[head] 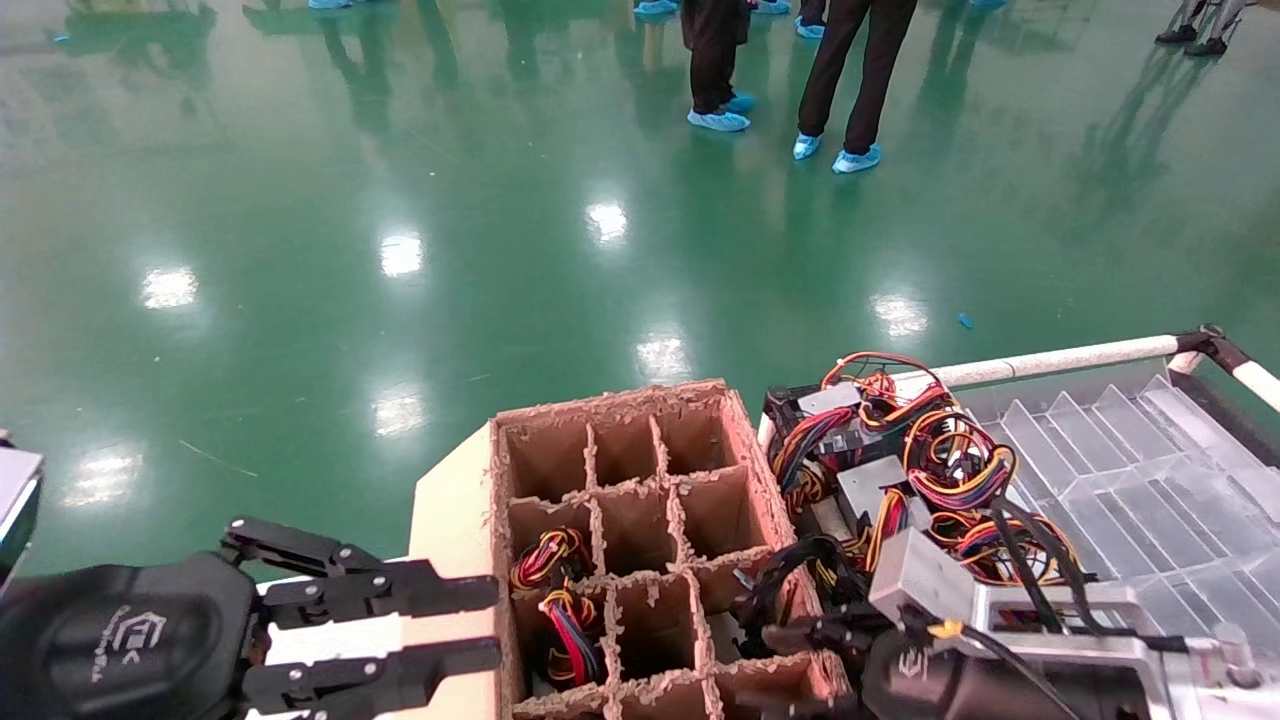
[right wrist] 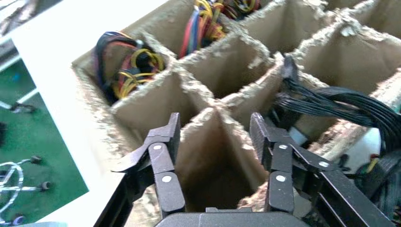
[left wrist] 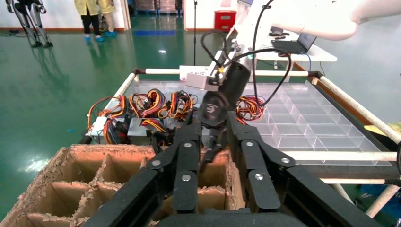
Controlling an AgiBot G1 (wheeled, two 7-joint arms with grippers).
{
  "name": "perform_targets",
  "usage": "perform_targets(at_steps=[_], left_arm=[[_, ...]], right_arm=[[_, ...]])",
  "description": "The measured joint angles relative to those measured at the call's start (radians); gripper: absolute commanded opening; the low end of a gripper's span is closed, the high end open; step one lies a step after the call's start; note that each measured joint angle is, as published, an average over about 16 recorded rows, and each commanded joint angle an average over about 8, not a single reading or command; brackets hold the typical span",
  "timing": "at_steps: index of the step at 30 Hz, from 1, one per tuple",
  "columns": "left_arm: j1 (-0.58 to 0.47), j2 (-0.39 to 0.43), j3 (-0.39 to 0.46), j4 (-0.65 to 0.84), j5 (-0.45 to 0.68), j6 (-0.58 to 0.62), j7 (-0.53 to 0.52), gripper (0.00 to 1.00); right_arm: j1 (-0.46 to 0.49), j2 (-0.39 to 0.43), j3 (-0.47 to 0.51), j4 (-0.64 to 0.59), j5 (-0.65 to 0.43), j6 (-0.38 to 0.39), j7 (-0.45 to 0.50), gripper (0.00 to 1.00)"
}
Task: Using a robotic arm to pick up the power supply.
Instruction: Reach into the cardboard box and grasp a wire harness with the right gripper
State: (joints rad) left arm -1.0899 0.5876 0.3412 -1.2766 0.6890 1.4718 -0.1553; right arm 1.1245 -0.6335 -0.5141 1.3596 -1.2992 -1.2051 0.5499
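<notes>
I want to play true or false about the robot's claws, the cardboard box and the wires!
1. The right claw is open above the cardboard box. True.
2. Every compartment of the box is full of wires. False: several hold nothing; only some hold colourful wire bundles.
3. The left claw is squeezing a wire bundle. False: it is open, beside the box, holding nothing.
4. A black cable bundle lies over the box near the right claw. True.
5. The floor is red. False: it is shiny green.
</notes>
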Motion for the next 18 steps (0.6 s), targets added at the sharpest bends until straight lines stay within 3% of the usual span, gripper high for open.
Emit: perform_targets(at_steps=[7,18], left_arm=[[0.000,0.000,0.000,0.000,0.000,0.000,0.000,1.00],[0.000,0.000,0.000,0.000,0.000,0.000,0.000,1.00]], right_arm=[[0.003,0.012,0.002,-0.001,0.008,-0.017,-0.001,1.00],[0.021,-0.013,-0.009,0.000,-0.061,0.039,0.020,1.00]])
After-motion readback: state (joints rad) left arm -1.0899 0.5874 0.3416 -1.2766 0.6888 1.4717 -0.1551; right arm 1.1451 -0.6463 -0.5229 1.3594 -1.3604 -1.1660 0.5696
